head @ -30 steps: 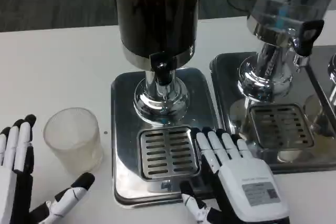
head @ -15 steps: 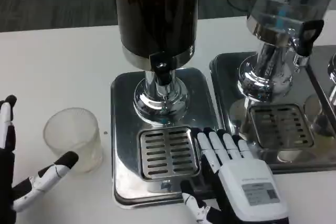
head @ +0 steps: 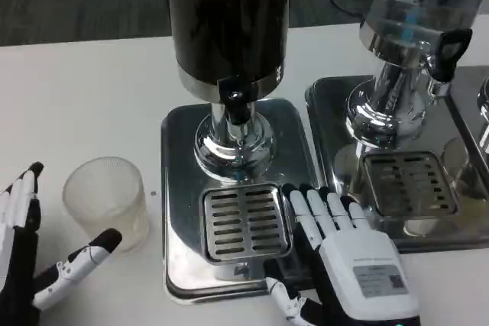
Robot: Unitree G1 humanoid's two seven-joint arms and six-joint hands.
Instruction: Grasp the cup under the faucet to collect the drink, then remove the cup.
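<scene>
- Here, the cup [head: 107, 198], a translucent frosted tumbler, stands upright on the white table [head: 92, 97], to the left of the dark dispenser's steel base [head: 179, 188] and not under its faucet [head: 235, 97].
- The left hand [head: 30, 257] lies at the lower left with fingers spread and nothing held; its thumb tip reaches just beside the cup's lower left wall, and its other fingertips point up on the cup's left, apart from it.
- The right hand [head: 340, 253] rests palm-down on the front right corner of the same base, fingers extended and close together beside the slotted drip grille [head: 244, 221], gripping nothing.
- The dark dispenser [head: 228, 20] rises on a chrome pedestal behind the grille.
- A second dispenser [head: 412, 13], clear-walled with a black tap, stands on its own steel tray [head: 328, 135] to the right.
</scene>
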